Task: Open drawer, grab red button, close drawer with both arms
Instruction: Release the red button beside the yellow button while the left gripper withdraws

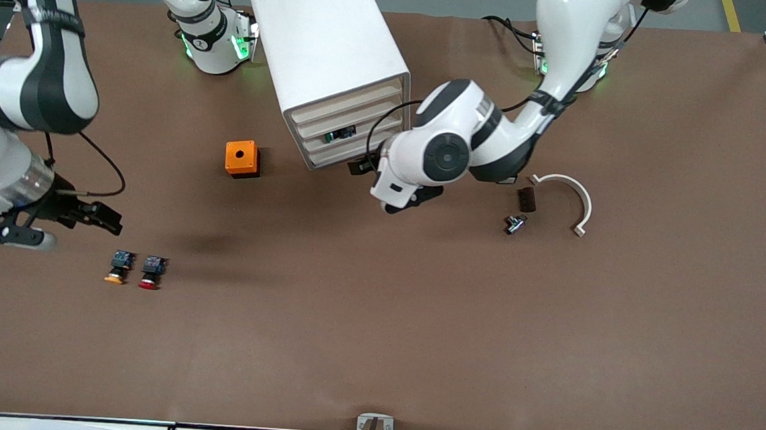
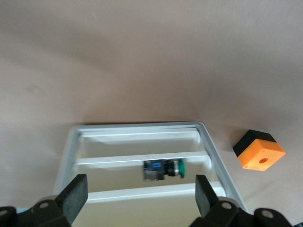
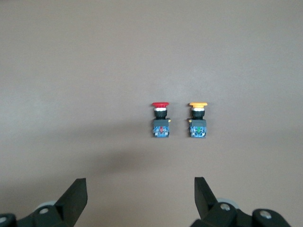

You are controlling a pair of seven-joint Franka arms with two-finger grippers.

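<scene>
**Lining up on the second drawer front**

Front view: I have the left gripper (image 1: 402, 199) in front of the cabinet (image 1: 329, 59), just off the drawer (image 1: 349, 122), which looks shut. I'd approach square to the front and catch its edge, not the front below with the green-capped button (image 1: 338, 134). The right gripper (image 1: 43, 217) is moving near the red button (image 1: 151, 271) and the orange-capped button (image 1: 118, 266), both on the table.

Left wrist view: fingers (image 2: 75, 194) spread wide, holding nothing, framing the drawer fronts.

Right wrist view: fingers (image 3: 202, 189) parted, empty.
</scene>
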